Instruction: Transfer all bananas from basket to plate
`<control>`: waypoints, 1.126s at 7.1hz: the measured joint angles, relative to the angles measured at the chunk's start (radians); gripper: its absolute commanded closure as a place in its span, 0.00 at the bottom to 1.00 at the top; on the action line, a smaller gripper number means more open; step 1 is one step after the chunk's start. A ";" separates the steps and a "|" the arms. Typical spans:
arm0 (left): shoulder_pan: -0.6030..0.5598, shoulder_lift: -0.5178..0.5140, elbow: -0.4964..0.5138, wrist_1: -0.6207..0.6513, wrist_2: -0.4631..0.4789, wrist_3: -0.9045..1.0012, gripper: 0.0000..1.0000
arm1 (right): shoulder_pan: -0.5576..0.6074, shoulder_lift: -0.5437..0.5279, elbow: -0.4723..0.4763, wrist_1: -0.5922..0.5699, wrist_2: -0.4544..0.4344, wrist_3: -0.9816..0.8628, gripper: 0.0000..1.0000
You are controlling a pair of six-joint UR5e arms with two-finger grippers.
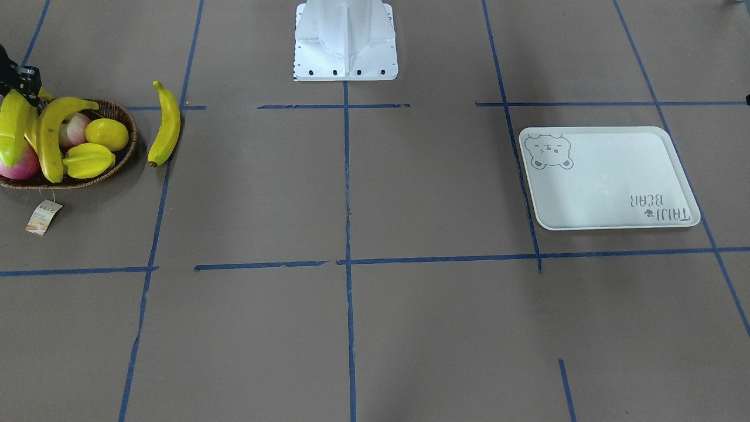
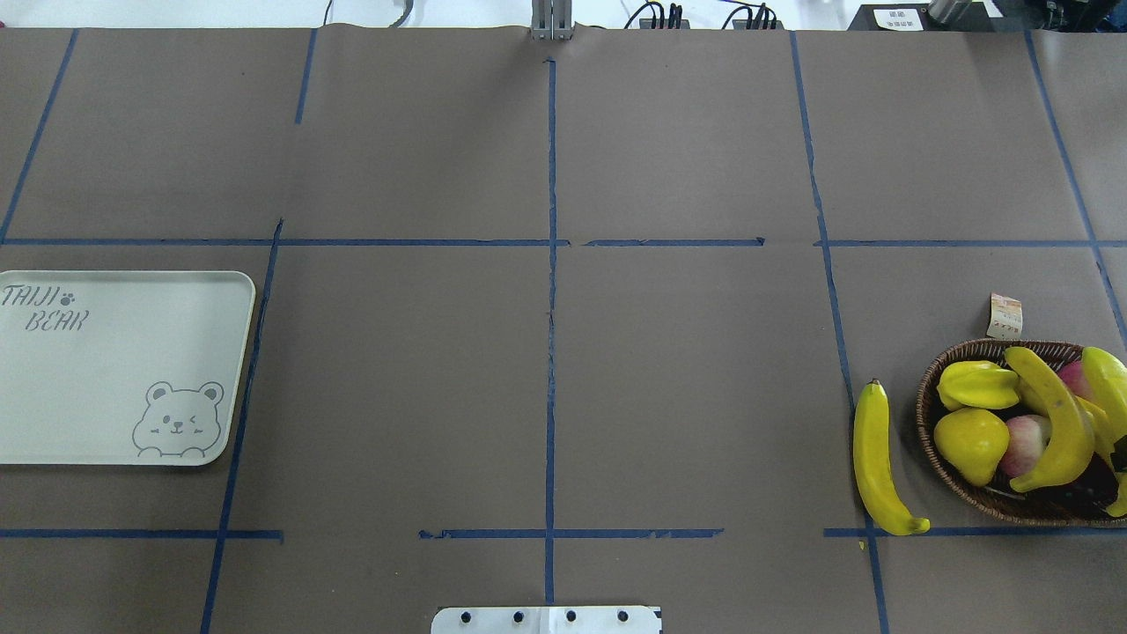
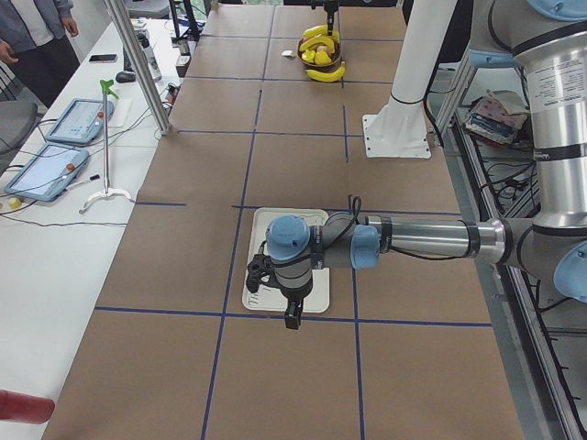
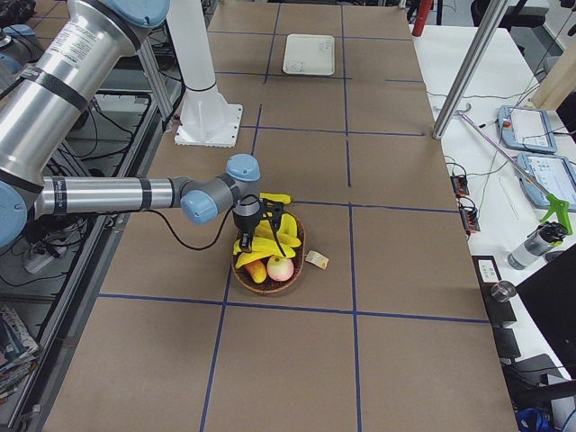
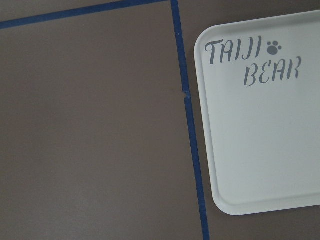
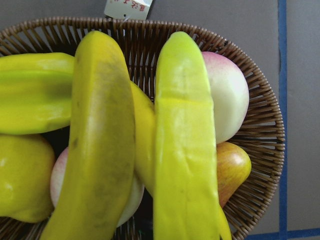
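We judge the bananas light and stiff. Their smooth, glossy skin may slip between narrow fingers, and they look moulded, so bruising seems no worry. The best hold is across the thick middle, square to the curve, not at the tapering dark tips.

The loose banana (image 1: 166, 124) lies flat on the counter (image 1: 351, 328) just beside the basket (image 1: 126, 149) and looks an easy pick. The rest lie in the basket on top of other fruit. There is a duller banana (image 6: 100, 145) with a brownish streak, a greenish-yellow banana (image 6: 185, 150) beside it, and another partly hidden beneath them. The plate (image 1: 615, 176) sits well apart towards the counter's other end and holds no banana yet.

The right tool (image 4: 258, 234) hangs close over the basket. We cannot tell whether its fingers are spread or pinching anything. The left tool (image 3: 292, 318) hovers at the plate's edge, and its fingers are spread wide and empty.
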 measured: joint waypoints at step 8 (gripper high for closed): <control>0.030 -0.114 -0.026 -0.113 -0.007 -0.002 0.00 | 0.307 0.134 0.065 0.023 0.313 -0.091 0.96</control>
